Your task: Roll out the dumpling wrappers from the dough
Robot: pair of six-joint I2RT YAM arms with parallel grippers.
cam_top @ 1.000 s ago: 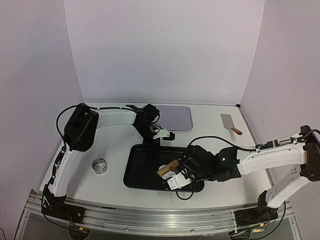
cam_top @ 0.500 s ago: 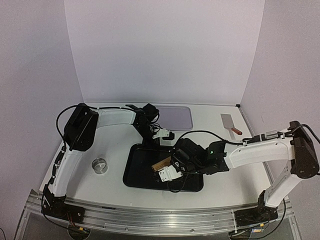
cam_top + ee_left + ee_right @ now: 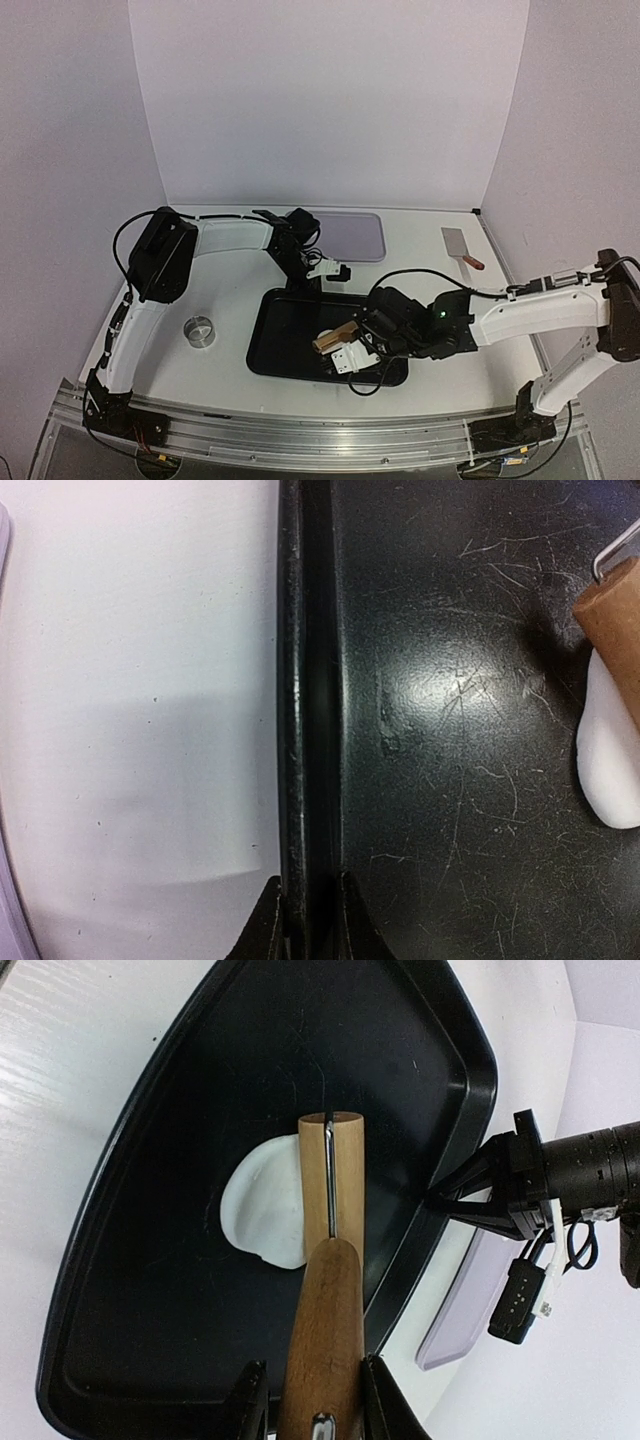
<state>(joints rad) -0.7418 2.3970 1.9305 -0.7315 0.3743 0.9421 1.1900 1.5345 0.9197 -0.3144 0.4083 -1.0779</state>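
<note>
Right gripper (image 3: 312,1400), bottom centre of right wrist view: jaws closed on wooden roller (image 3: 331,1175) handle. Mid-frame, dough (image 3: 262,1210) lies in black tray (image 3: 120,1290), partly under the roller; likely soft, tacky, tear-prone, so work it via roller and lift by an edge. Upper right, left gripper (image 3: 440,1197): jaws pinch tray rim.

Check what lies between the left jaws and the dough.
Only the bare, scratched floor of the tray up to the dough, per the left wrist view.
</note>
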